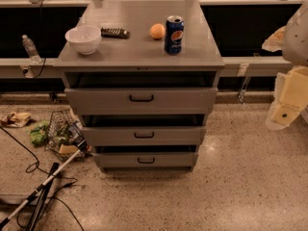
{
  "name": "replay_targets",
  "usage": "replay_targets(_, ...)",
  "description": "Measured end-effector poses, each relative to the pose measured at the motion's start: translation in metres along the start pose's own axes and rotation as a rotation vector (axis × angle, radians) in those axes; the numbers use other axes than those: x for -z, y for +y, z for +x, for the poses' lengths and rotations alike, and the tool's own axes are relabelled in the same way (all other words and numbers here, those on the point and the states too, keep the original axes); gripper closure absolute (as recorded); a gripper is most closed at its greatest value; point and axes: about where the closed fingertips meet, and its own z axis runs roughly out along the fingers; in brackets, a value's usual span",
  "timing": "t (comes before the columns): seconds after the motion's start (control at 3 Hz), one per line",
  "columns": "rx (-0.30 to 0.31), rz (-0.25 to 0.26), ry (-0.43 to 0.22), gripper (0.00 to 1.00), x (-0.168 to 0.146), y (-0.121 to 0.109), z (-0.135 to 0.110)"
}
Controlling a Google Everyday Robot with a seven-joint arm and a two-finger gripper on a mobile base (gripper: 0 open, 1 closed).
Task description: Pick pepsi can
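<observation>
The pepsi can (pixel 174 34) is dark blue with a silver top and a round red-white-blue logo. It stands upright on the grey drawer cabinet's top (pixel 139 52), right of centre. An orange round fruit (pixel 157 31) lies just left of it, close but apart. My gripper (pixel 288 102) is at the frame's right edge, pale and yellowish. It is well to the right of the cabinet, above the level of its top, and far from the can. Nothing shows in it.
A white bowl (pixel 83 38) and a dark remote (pixel 115 32) sit on the cabinet's left side. Three drawers (pixel 141 98) stand slightly open. A wire basket (pixel 62 134), litter, cables and a pole (pixel 38 191) lie on the floor at left. A water bottle (pixel 30 48) stands on the ledge.
</observation>
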Motion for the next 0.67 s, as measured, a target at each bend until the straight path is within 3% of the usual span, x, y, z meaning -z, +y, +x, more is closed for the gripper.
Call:
replay_targets(0.33,0.000,0.007,-0.011,0.00,0.001,-0.002,-0.002)
replay_targets(0.67,-0.016,0.030,-0.069,0.00,-0.002,-0.013,-0.007)
